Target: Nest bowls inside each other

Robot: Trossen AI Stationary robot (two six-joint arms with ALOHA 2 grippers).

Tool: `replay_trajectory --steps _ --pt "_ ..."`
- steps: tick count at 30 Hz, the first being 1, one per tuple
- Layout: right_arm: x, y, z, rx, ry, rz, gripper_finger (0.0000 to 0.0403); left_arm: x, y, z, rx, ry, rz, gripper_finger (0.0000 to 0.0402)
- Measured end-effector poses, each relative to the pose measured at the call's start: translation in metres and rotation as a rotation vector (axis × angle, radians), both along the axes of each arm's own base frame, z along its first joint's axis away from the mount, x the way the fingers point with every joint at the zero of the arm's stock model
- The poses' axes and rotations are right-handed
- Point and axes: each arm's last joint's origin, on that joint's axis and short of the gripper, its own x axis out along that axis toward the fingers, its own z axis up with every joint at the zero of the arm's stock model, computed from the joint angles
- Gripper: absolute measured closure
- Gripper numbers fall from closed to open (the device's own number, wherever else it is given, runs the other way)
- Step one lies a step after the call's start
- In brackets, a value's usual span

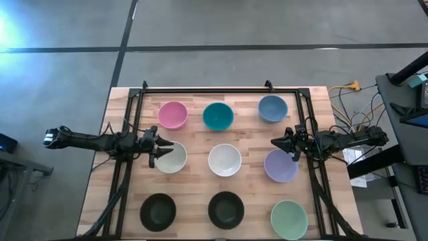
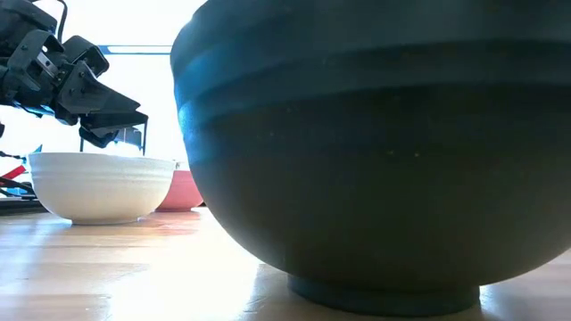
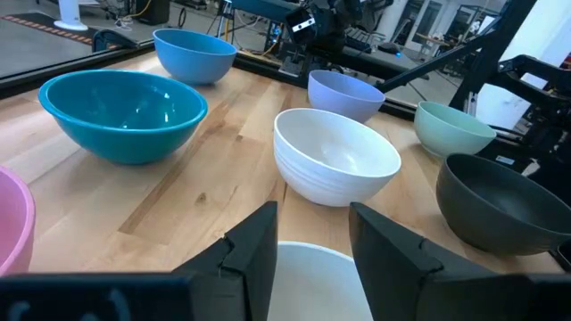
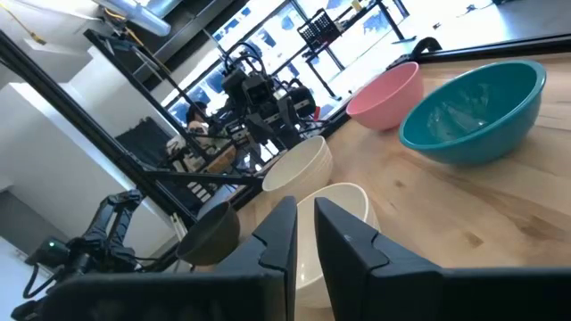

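Observation:
Nine bowls stand upright on their feet in three rows on the wooden table: pink, teal, blue; white, white, lavender; black, black, pale green. My left gripper is open and hovers just over the left white bowl's left rim, a little above it in the low view. My right gripper hangs over the lavender bowl's far-left rim, its fingers a narrow gap apart.
A black frame runs along the table's far edge and down both sides, carrying the two arms. Cables and equipment lie off the table's right edge. The bowls stand a few centimetres apart. The near middle black bowl fills most of the low view.

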Motion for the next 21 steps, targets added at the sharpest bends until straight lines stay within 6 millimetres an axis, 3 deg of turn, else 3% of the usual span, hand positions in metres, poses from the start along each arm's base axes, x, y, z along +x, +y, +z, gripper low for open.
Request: replay_trajectory --steps 21 --pt "-0.0001 -0.0009 0.0003 -0.035 0.001 -0.032 0.0364 0.0 0.0 0.0 0.0 0.0 0.0 0.0277"
